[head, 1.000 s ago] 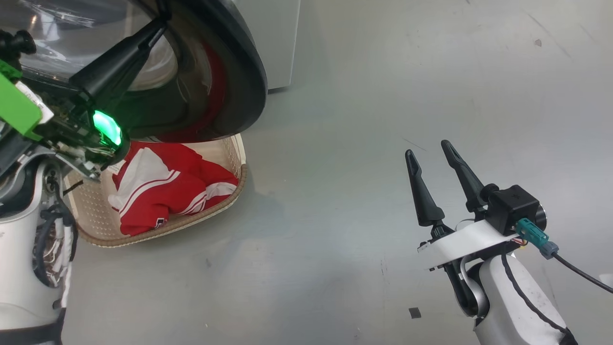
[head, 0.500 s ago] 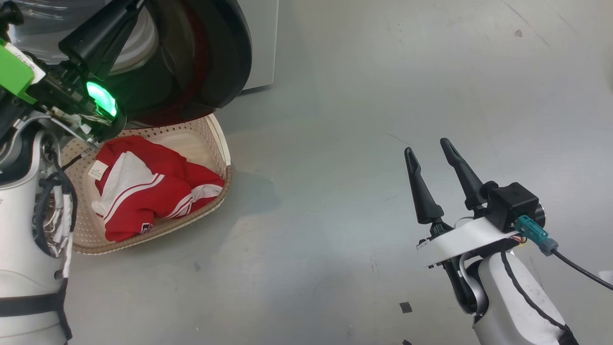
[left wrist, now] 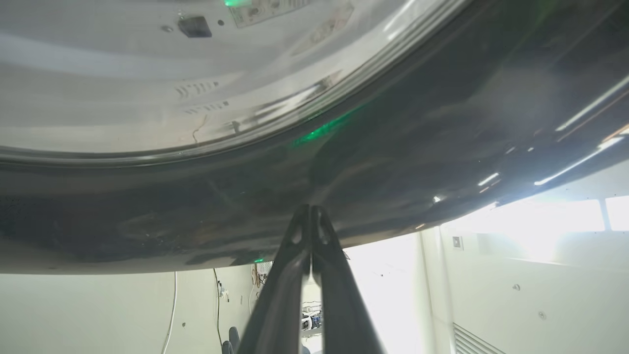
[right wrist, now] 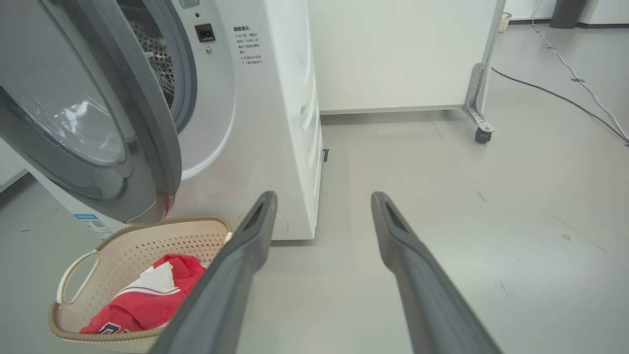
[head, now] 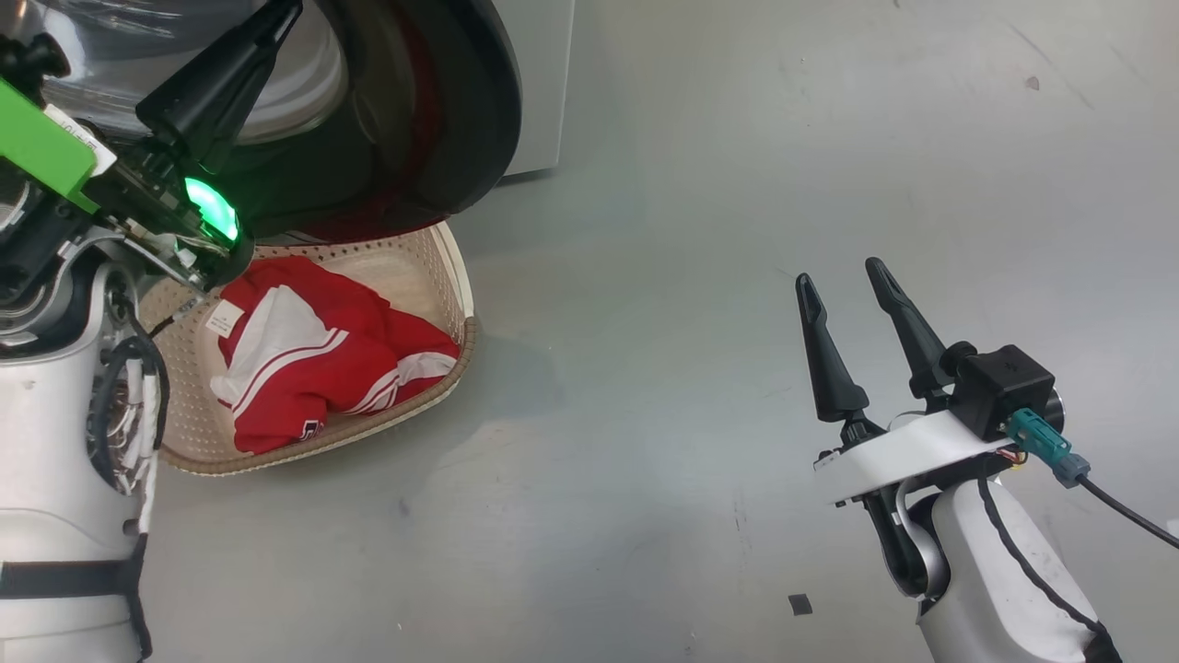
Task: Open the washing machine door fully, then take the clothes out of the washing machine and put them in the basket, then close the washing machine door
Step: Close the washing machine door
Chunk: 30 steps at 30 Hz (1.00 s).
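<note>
The washing machine door [head: 461, 120] stands partly open, its black ring hanging over the basket [head: 456, 276]. My left gripper [head: 281, 14] is shut and empty, its tips [left wrist: 310, 209] pressed against the door's black ring [left wrist: 442, 123] below the glass bowl [left wrist: 147, 88]. The red and white clothes [head: 313, 368] lie in the cream basket. My right gripper [head: 837, 273] is open and empty over bare floor, far right of the basket. The right wrist view shows the right gripper [right wrist: 324, 196], the washing machine [right wrist: 275, 123], the door's grey inner side [right wrist: 147, 123], the drum [right wrist: 152, 54], the basket [right wrist: 147, 231] and the clothes [right wrist: 142, 300].
Grey floor [head: 737, 184] spreads to the right of the machine. A white panel on casters [right wrist: 481, 132] stands behind the machine, and a cable [right wrist: 565, 98] runs along the floor beyond it. A scrap of black tape [head: 799, 604] lies near my right arm.
The head camera swung aside and back. My left gripper and the door ring have shifted up the view, uncovering more of the basket's far wall. The right gripper barely moved, still open.
</note>
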Tool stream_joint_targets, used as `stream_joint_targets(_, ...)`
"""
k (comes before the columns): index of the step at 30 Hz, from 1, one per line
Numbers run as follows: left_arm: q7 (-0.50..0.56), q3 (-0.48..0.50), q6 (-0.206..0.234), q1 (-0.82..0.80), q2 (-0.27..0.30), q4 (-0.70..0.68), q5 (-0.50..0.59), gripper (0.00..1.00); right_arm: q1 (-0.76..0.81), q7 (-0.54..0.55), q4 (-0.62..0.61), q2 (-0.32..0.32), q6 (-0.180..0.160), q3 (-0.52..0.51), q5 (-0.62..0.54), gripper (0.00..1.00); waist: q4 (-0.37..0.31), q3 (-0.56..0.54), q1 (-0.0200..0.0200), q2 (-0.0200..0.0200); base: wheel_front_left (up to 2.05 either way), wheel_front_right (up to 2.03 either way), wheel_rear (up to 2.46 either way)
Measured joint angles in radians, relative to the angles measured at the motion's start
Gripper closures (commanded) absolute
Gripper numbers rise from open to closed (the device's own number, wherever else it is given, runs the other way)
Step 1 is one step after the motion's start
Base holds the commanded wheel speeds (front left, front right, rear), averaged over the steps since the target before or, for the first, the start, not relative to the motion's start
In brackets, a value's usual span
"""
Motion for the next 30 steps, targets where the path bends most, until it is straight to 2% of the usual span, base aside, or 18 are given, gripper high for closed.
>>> stream_joint_targets(6,0.001,0.003,-0.021,0.026,-0.025,0.024,-0.003,1.0,0.0,0.0,0.001,0.0,0.0,-0.012,-0.002,0.0,0.033,-0.015,-0.0001,0.0,0.0,0.0,0.0)
stream_joint_targets(15,0.006,0.042,-0.05,0.151,-0.061,0.05,-0.032,1.0,0.005,0.0,0.011,0.0,0.0,-0.018,-0.009,0.0,0.085,-0.047,-0.0001,0.0,0.0,0.0,0.0)
stream_joint_targets(16,0.006,0.048,-0.051,0.167,-0.062,0.051,-0.032,0.97,0.006,0.0,0.012,0.0,0.0,-0.018,-0.009,0.0,0.089,-0.052,-0.0001,0.0,0.0,0.0,0.0)
stream_joint_targets(17,0.002,0.058,-0.052,0.184,-0.064,0.051,-0.033,0.88,0.007,0.0,0.014,0.0,0.0,-0.018,-0.009,0.0,0.094,-0.057,-0.0001,0.0,0.0,0.0,0.0)
stream_joint_targets(19,0.0,0.074,-0.054,0.219,-0.068,0.052,-0.047,0.78,0.014,0.0,0.016,0.0,0.0,-0.019,-0.009,0.0,0.102,-0.068,-0.0001,0.0,0.0,0.0,0.0)
stream_joint_targets(20,-0.001,0.078,-0.059,0.237,-0.07,0.052,-0.047,0.62,0.019,0.0,0.017,0.0,0.0,-0.02,-0.009,0.0,0.106,-0.074,-0.0001,0.0,0.0,0.0,0.0)
stream_joint_targets(21,-0.001,0.084,-0.059,0.254,-0.075,0.052,-0.048,0.52,0.023,0.0,0.02,0.0,0.0,-0.021,-0.009,0.0,0.111,-0.08,-0.0001,0.0,0.0,0.0,0.0)
stream_joint_targets(22,-0.004,0.091,-0.059,0.27,-0.08,0.052,-0.049,0.3,0.026,0.0,0.023,0.0,0.0,-0.022,-0.01,0.0,0.115,-0.086,-0.0001,0.0,0.0,0.0,0.0)
stream_joint_targets(23,-0.013,0.093,-0.059,0.295,-0.083,0.051,-0.049,0.0,0.033,0.0,0.023,0.0,0.0,-0.031,-0.011,0.0,0.125,-0.095,-0.0001,0.0,0.0,0.0,0.0)
stream_joint_targets(30,-0.053,0.161,-0.06,0.382,-0.094,0.021,-0.048,0.0,0.046,0.0,0.035,0.0,0.0,-0.031,-0.017,0.0,0.154,-0.133,-0.0001,0.0,0.0,0.0,0.0)
